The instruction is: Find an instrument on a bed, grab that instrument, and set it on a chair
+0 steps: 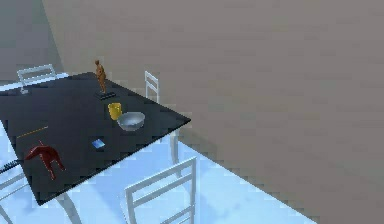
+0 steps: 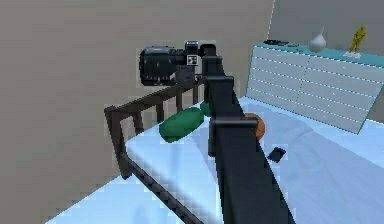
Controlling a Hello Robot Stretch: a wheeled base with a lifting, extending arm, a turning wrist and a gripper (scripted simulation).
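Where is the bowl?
In the forward view, the bowl sits on the dark table near its right corner, just right of the yellow cup.

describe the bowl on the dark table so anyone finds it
Find the dark table ringed by white chairs. Near its corner at the forward view's right sits the bowl, beside a small yellow cup. It is the only pale, round dish there.

Dark table (image 1: 70, 105), white chair (image 1: 158, 180) — perhaps figurine (image 1: 101, 75)
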